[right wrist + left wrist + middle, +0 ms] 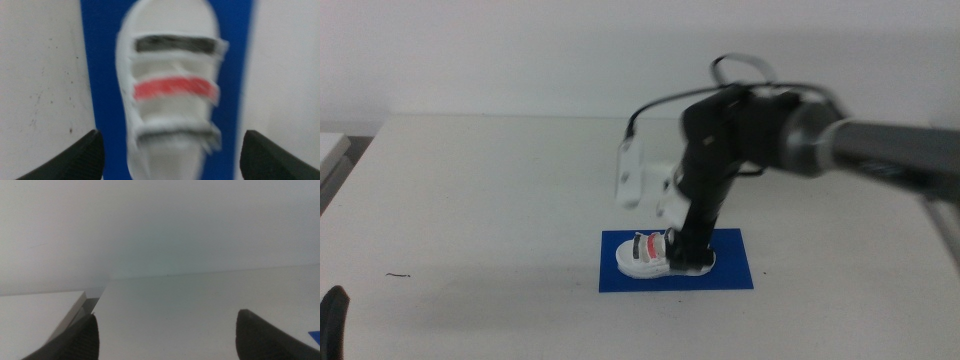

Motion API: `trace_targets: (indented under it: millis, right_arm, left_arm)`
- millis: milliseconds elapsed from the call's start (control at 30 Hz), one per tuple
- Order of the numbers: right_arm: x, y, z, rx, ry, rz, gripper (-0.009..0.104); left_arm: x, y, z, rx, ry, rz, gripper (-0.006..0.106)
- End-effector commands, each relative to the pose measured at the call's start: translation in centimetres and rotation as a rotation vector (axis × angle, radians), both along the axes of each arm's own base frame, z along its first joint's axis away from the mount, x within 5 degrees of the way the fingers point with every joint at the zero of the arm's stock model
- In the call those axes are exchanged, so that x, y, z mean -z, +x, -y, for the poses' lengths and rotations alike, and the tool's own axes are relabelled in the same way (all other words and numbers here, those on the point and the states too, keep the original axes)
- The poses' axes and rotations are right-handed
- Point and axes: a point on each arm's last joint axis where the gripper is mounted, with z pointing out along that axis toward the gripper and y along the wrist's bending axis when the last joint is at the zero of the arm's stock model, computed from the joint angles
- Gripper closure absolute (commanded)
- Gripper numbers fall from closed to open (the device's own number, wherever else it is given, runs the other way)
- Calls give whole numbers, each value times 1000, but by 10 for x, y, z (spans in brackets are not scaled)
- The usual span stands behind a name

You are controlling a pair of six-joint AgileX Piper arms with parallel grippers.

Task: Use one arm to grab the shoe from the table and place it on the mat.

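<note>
The white shoe (655, 255) with black and red striped straps lies on the blue mat (730, 265) on the white table (470, 200). My right arm comes in from the right and reaches down over the mat. Its gripper (685, 250) is at the shoe's heel end. In the right wrist view the shoe (172, 65) lies on the mat (102, 60), and the right gripper (172, 142) has its jaws spread wide on either side of the shoe's near end, open and apart from it. My left gripper (167, 330) is open and empty, waiting at the bottom left (332, 320).
A second white surface (330, 155) adjoins the table at the far left, with a dark gap between them; it also shows in the left wrist view (35, 310). A small dark mark (398, 275) lies on the table at the front left.
</note>
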Motion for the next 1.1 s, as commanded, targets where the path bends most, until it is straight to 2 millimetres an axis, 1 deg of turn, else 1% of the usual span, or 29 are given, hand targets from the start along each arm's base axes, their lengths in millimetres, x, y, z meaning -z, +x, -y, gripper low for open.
trace_targets:
  millis: [0, 67, 100, 133, 167, 200, 300, 367, 433, 467, 567, 667, 733, 867, 933, 1067]
  right_arm:
    - [-45, -3, 22, 134, 108, 104, 3]
    - [-78, -13, 52, 360, 252, 174, 3]
    - [-86, -20, 68, 483, 312, 181, 3]
    - [-98, -30, 89, 598, 386, 207, 3]
    - [-109, -44, 110, 695, 455, 235, 3]
    - [-116, -56, 128, 753, 503, 266, 3]
    - [-135, -113, 184, 873, 671, 428, 3]
    - [-133, -153, 212, 967, 806, 527, 3]
    - [-122, -186, 231, 1056, 924, 598, 3]
    - [-113, -202, 238, 1090, 969, 632, 3]
    - [-78, -238, 252, 1145, 1020, 705, 3]
    - [-52, -263, 259, 1170, 1043, 776, 3]
    - [-40, -275, 262, 1178, 1064, 829, 3]
    - [-16, -290, 265, 1175, 1107, 919, 3]
    - [-6, -290, 265, 1184, 1098, 914, 3]
    - [-4, -290, 265, 1192, 1087, 901, 3]
  left_arm:
    - [-1, 0, 0, 2, -5, 8, 7]
    - [-1, 0, 0, 2, -5, 8, 7]
    - [-1, 0, 0, 2, -5, 8, 7]
    - [-1, 0, 0, 2, -5, 8, 7]
    - [-1, 0, 0, 2, -5, 8, 7]
    - [-1, 0, 0, 2, -5, 8, 7]
    - [-1, 0, 0, 2, -5, 8, 7]
    - [-1, 0, 0, 2, -5, 8, 7]
    - [-1, 0, 0, 2, -5, 8, 7]
    - [-1, 0, 0, 2, -5, 8, 7]
    - [-1, 0, 0, 2, -5, 8, 7]
    - [-1, 0, 0, 2, -5, 8, 7]
    - [-1, 0, 0, 2, -5, 8, 7]
    - [-1, 0, 0, 2, -5, 8, 7]
    - [-1, 0, 0, 2, -5, 8, 7]
    - [-1, 0, 0, 2, -5, 8, 7]
